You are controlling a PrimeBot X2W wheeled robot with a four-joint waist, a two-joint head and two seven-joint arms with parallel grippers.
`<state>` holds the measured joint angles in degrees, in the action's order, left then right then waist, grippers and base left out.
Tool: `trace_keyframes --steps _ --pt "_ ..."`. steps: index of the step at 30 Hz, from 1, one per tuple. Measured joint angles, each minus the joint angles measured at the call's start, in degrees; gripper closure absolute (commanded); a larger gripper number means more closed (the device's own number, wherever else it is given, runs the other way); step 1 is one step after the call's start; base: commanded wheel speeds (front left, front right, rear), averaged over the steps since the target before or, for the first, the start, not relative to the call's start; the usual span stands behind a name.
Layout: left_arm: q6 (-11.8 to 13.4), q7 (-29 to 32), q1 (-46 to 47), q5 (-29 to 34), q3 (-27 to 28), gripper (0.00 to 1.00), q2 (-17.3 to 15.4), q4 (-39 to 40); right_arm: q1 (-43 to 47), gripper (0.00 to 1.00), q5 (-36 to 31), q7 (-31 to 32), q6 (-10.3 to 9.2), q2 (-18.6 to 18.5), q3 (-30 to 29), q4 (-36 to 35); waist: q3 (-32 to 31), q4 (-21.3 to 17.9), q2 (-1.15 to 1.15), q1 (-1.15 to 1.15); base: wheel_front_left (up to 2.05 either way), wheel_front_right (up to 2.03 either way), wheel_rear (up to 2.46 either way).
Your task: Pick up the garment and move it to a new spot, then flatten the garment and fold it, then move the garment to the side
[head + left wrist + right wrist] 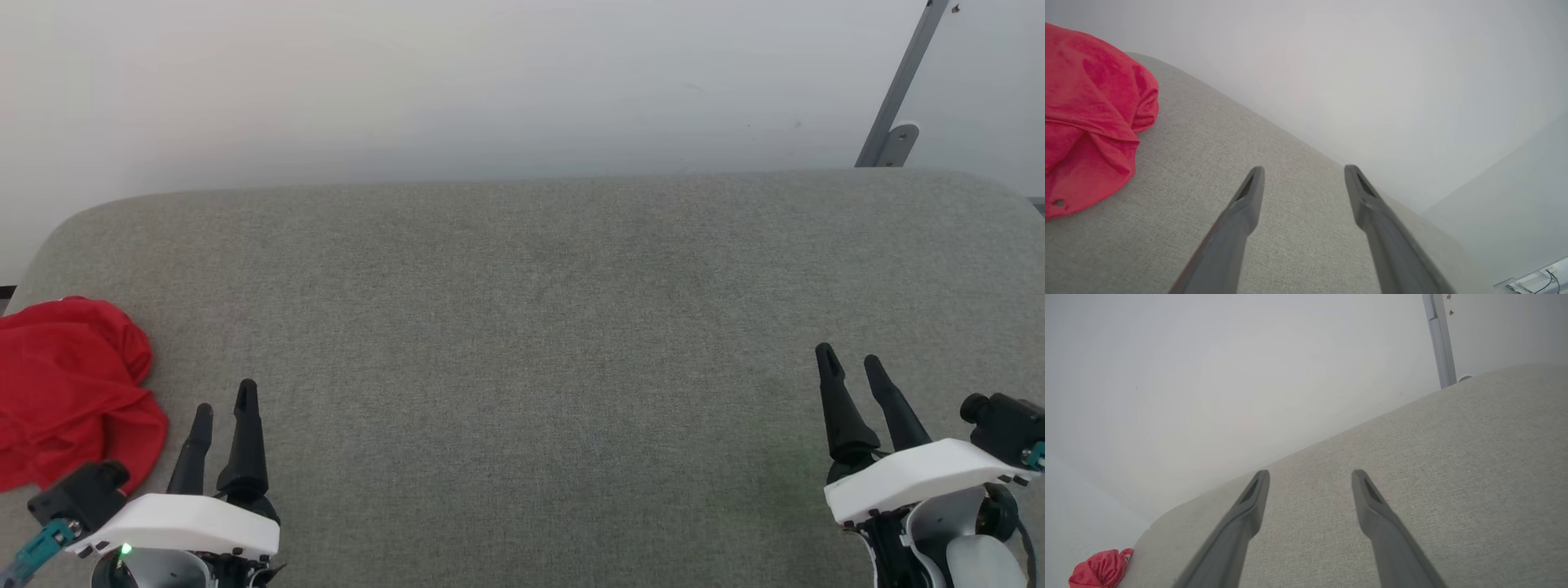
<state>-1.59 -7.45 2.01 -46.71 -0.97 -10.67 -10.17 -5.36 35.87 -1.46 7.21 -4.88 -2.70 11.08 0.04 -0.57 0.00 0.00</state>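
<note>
Plainly, the task is at its very start: the first step, picking the garment up, is not yet begun. The garment lies as a crumpled bright red heap at the left end of the grey fabric-covered desk, near its rounded corner and partly cut off by the head view's border. No cuffs or striped trim can be made out in the bundle.

The left claw hovers well above the desk just beside the heap, on its right and not touching it. Its two dark fingers are apart with nothing between them. The right claw sits well apart from the garment, at the opposite end of the desk, its fingers likewise spread and empty. Behind the desk rises a pale wall, with a grey metal strut at the upper right.

The next move, as I judge it, falls to the left arm. It needs to swing leftward, bring the spread fingers down over a raised fold of the heap, and close on enough cloth to lift it whole. The soft fabric will likely sag and trail, so a thick fold seems a wiser hold than a single loose edge. The wide middle of the desk looks the natural new spot for laying it out.
</note>
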Motion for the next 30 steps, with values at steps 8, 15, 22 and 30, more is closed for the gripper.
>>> trace_keyframes --steps 8,15,22,30 --pt "0.0 -1.19 -0.18 4.44 -0.58 0.0 -0.33 0.53 -0.01 0.0 -5.03 -0.58 0.02 -0.03 -0.2 -0.69 -0.04 -0.07 0.0 0.0 0.0 0.0 0.0" --pt "0.0 -2.23 -0.36 8.48 -1.05 0.0 -0.97 1.05 -0.25 0.0 -9.9 -1.42 0.02 -0.1 -0.15 -1.33 -0.07 -0.14 0.0 0.01 0.0 0.0 0.0" --pt "0.0 -3.24 -0.94 11.6 -1.46 0.0 -1.54 1.49 -0.27 0.0 -13.86 -2.16 0.02 -0.11 -0.03 -1.85 -0.11 -0.2 0.0 0.01 0.0 0.0 0.0" --pt "0.01 -4.17 -1.02 15.16 -1.86 0.0 -2.2 1.98 -0.65 0.0 -18.04 -2.97 0.03 -0.38 0.19 -2.08 -0.11 -0.31 0.0 0.0 0.0 0.0 0.0"
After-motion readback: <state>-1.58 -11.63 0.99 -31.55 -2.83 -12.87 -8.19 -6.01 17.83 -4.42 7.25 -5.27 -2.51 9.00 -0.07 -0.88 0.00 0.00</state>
